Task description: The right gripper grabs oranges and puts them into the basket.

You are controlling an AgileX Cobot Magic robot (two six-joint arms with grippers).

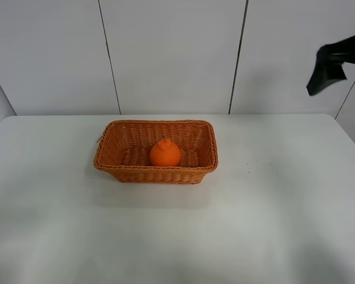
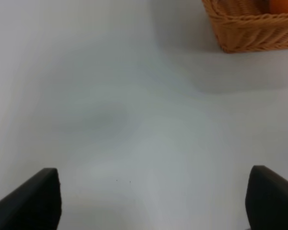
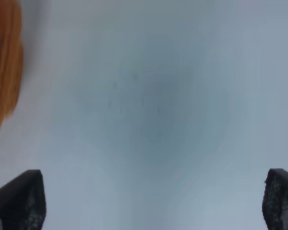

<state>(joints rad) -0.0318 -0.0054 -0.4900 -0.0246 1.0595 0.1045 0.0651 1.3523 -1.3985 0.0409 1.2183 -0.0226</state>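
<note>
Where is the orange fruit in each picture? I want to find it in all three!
Exterior high: the orange sits inside the basket, near the middle of the table.
Left wrist: only a sliver of the orange shows at the picture's edge, inside the basket.
Right wrist: the fruit cannot be made out; only a blurred basket edge.
Shared landmark: the basket.

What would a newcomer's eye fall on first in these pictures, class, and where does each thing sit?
First comes the bright round orange fruit with a knobby top, lying inside the rectangular orange-brown woven wicker basket near the middle of the white table. Next is the black two-fingered right gripper, raised high at the right edge of the high view, far from the basket and holding nothing.
</note>
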